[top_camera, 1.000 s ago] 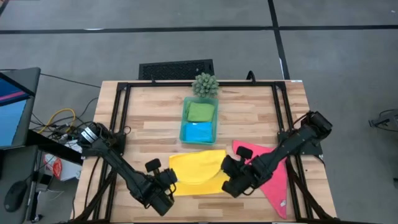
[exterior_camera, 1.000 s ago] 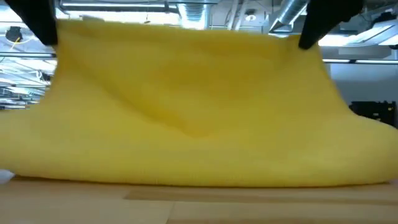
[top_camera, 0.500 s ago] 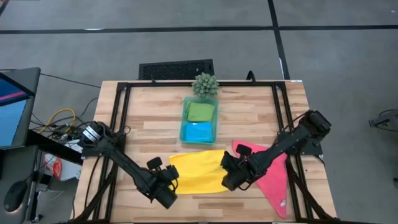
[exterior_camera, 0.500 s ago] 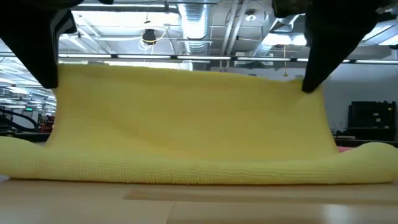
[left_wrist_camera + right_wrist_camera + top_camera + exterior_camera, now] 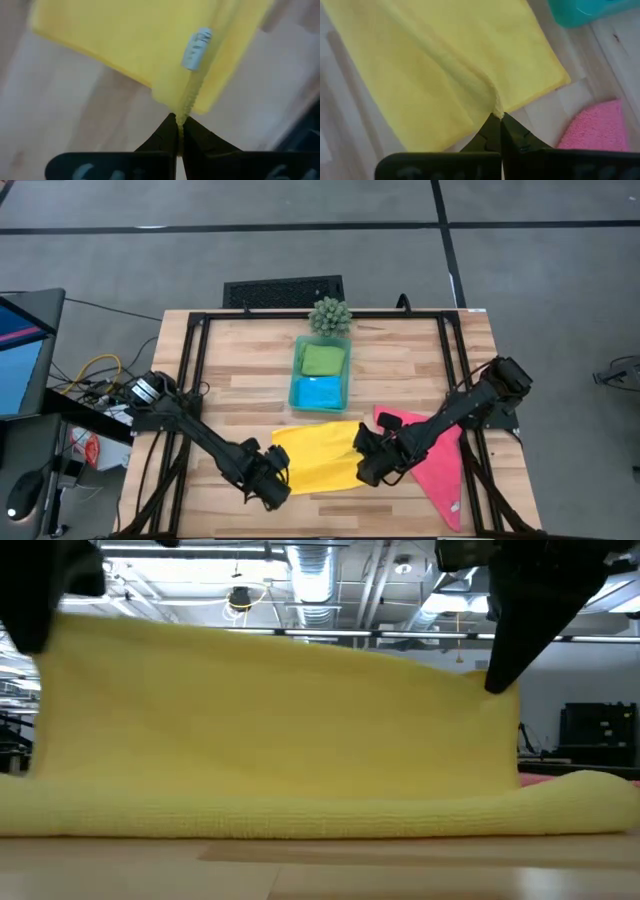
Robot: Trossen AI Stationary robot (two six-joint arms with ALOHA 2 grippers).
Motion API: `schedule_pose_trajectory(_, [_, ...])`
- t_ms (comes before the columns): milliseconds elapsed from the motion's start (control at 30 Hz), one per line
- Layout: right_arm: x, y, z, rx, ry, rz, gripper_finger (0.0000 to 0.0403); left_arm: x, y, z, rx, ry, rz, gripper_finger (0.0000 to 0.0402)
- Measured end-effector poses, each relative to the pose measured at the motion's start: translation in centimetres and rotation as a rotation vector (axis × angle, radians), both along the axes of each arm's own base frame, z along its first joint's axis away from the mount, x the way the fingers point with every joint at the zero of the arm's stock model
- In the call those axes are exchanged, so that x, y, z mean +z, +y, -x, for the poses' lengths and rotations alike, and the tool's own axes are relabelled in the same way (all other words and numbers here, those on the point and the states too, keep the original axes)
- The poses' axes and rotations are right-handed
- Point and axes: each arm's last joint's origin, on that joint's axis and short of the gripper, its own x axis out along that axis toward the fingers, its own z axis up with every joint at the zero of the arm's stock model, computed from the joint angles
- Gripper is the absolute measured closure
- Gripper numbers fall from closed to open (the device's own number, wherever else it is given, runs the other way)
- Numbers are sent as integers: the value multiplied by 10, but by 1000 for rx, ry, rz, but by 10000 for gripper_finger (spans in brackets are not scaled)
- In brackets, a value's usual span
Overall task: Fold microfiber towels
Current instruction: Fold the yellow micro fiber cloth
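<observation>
The yellow towel (image 5: 315,455) lies at the table's near middle, its near edge raised by both grippers; in the low view it stands as a yellow sheet (image 5: 280,740) whose lower fold rests on the table. My left gripper (image 5: 274,479) is shut on its near left corner, and my right gripper (image 5: 368,466) is shut on its near right corner. The hot pink towel (image 5: 438,465) lies flat to the right. The lime green towel (image 5: 322,359) and the bright blue towel (image 5: 320,391) lie in the teal tray (image 5: 296,370). My left gripper pinches the yellow towel's hemmed corner (image 5: 183,111) between its two shut fingers, close to a small grey label (image 5: 196,47). The corner is lifted off the table and the cloth slopes away from the fingers. My right gripper pinches the yellow towel at its near right corner (image 5: 496,111) between its two shut fingers. A raised ridge of cloth runs from the fingers across the towel. The held edge is lifted and the rest lies on the table.
A small spiky green plant (image 5: 330,314) stands behind the tray at the far edge. A black frame (image 5: 195,330) runs round the tabletop. Bare wood (image 5: 240,370) shows left of the tray.
Both grippers have gone down with the yellow towel's near edge. The raised sheet stands lower than before and its lower fold has stayed on the table. Both grippers have stayed shut.
</observation>
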Motion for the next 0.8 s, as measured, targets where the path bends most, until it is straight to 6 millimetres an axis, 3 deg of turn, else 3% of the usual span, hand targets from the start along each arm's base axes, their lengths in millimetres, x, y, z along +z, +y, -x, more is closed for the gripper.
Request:
schedule_pose_trajectory(133, [-2, 1, 1, 2, -3, -5, 394, 0, -5, 6, -7, -21, -52, 401])
schedule_pose_trajectory(300, [-13, -1, 6, 3, 49, -32, 394, -4, 10, -2, 0, -50, -137, 401])
schedule_pose_trajectory(567, [-14, -4, 6, 0, 60, -39, 394, -26, 28, -12, 2, -46, -95, 401])
schedule_pose_trajectory(800, [-14, -13, 0, 15, 56, -31, 394, -29, 29, -9, 16, -20, -89, 401])
